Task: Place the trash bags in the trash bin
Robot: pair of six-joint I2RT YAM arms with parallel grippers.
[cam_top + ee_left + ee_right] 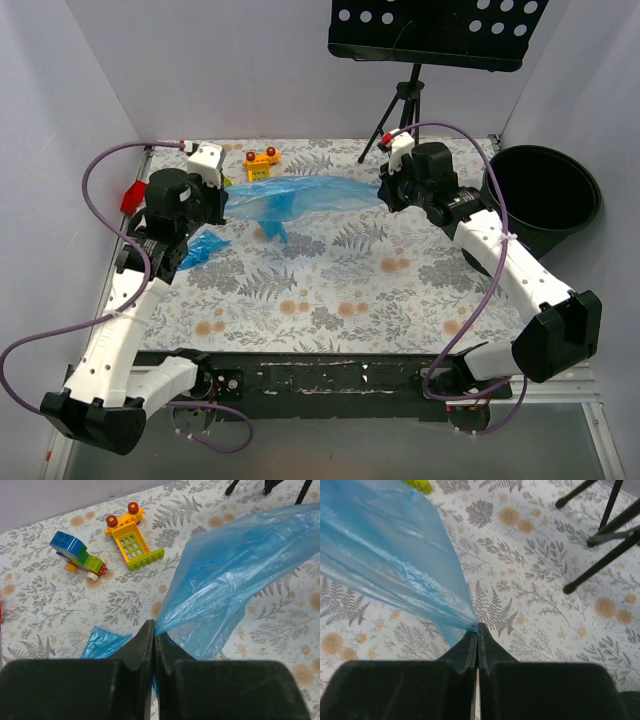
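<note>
Left hand [154, 627] and right hand [478, 630] are clamped on opposite ends of large translucent blue film trash bag [300, 195]. It's stretched over far desk [350, 290], likely for carrying right to round black plastic bin [545, 235].

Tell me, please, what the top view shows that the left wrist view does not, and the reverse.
Only the top view: the bin, the stand top, and the right end effector shut on the big bag. Only the left wrist view: a blue-green block car. Both: the big bag pinched by the shut left end effector, the small bag, and the yellow toy.
</note>
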